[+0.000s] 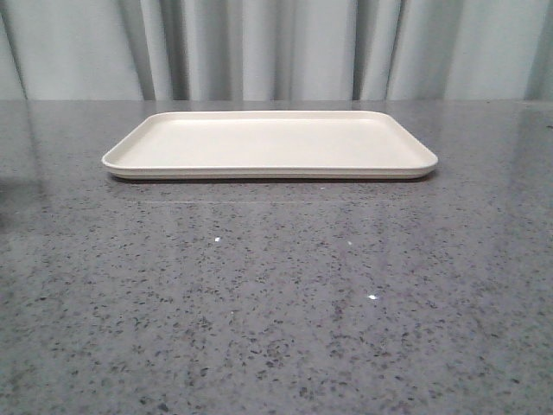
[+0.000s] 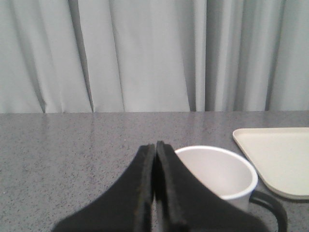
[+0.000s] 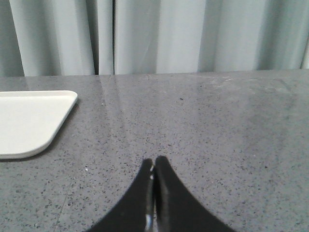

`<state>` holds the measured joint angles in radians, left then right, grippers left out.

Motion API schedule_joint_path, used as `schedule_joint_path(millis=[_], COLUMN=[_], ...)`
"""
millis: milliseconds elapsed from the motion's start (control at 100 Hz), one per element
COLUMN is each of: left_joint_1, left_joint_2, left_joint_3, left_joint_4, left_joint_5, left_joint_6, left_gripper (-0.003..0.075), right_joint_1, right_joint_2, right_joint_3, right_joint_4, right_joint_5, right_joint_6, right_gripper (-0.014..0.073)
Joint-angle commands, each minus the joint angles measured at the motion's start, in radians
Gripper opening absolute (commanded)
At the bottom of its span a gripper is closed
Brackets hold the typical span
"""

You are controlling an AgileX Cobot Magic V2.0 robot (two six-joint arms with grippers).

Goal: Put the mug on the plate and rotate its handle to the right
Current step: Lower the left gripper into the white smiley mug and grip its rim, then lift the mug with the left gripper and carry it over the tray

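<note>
Plate [image 1: 270, 143]: lay bare, far centre.
Mug [image 2: 219, 175]: left of plate.
Left gripper [image 2: 155, 147]: fingers pressed together.
Right gripper [image 3: 154, 164]: pressed together.

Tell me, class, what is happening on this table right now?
Nothing is being handled yet. The plate lies bare on the grey table. The left wrist view shows the mug standing on the table beside the plate, not on it, its black handle towards the plate. The left gripper sits shut just in front of the mug, holding nothing. The right gripper is shut too, over bare table.
</note>
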<state>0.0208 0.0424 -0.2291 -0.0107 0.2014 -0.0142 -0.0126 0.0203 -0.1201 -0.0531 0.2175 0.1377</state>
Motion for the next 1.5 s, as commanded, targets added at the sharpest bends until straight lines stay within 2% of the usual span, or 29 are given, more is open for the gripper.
schedule_joint_path(millis=[0, 310, 390, 660, 830, 930, 1080, 1150, 1210, 1340, 1490], left_joint_1=[0.002, 0.002, 0.002, 0.002, 0.002, 0.002, 0.002, 0.002, 0.002, 0.002, 0.002], left_joint_2=[0.072, 0.222, 0.231, 0.237, 0.272, 0.313, 0.382, 0.42, 0.462, 0.581, 0.704], left_joint_3=[-0.086, -0.212, -0.212, -0.212, -0.225, -0.255, -0.307, -0.334, -0.372, -0.453, -0.546], left_joint_4=[-0.033, -0.074, -0.071, -0.072, -0.072, -0.072, -0.072, -0.072, -0.072, -0.072, -0.08], left_joint_5=[-0.056, -0.02, -0.061, -0.06, 0.034, 0.1, 0.123, 0.143, 0.211, 0.334, 0.389], left_joint_6=[-0.009, -0.009, -0.009, -0.009, -0.009, -0.009, -0.009, -0.009, -0.009, -0.009, -0.011], left_gripper=[-0.0019, -0.0019, -0.0019, -0.0019, -0.0012, 0.0064, 0.0302, 0.0382, 0.0405, 0.0407, 0.0407], right_joint_1=[-0.006, -0.006, -0.006, -0.006, -0.006, -0.006, -0.006, -0.006, -0.006, -0.006, -0.006], right_joint_2=[0.057, 0.232, 0.255, 0.257, 0.257, 0.257, 0.257, 0.257, 0.257, 0.257, 0.257], right_joint_3=[-0.088, -0.271, -0.273, -0.265, -0.265, -0.265, -0.265, -0.265, -0.265, -0.265, -0.265], right_joint_4=[-0.014, -0.015, -0.015, -0.015, -0.015, -0.015, -0.015, -0.015, -0.015, -0.015, -0.015], right_joint_5=[-0.019, 0.092, 0.076, 0.086, 0.085, 0.085, 0.085, 0.085, 0.085, 0.085, 0.085], right_joint_6=[-0.003, -0.003, -0.003, -0.003, -0.003, -0.003, -0.003, -0.003, -0.003, -0.003, -0.003], right_gripper=[-0.0061, -0.0061, -0.0061, -0.0061, -0.0061, -0.0061, -0.0061, -0.0061, -0.0061, -0.0061, -0.0061])
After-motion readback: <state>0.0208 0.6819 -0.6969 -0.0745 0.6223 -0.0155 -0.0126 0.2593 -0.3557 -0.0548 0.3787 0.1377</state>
